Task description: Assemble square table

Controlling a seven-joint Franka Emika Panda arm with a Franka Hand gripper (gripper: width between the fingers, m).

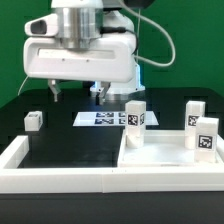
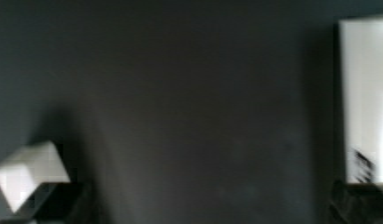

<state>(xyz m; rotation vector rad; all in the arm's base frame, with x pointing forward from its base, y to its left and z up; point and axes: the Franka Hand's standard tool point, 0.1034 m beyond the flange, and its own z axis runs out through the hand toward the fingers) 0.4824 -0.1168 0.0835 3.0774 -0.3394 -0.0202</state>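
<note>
One leg lies loose, so the table is not built yet. Going left to right in the exterior view, one small leg [image 1: 33, 119] sits far left of the table top [image 1: 165, 160]. The gripper [image 1: 76, 92] hangs above the black table behind the top, jaws wide, holding nothing. Behind the top lies the marker board [image 1: 105, 118]. More legs [image 1: 134, 116] stand on the top by the white wall [image 1: 60, 180], crowding it.
</note>
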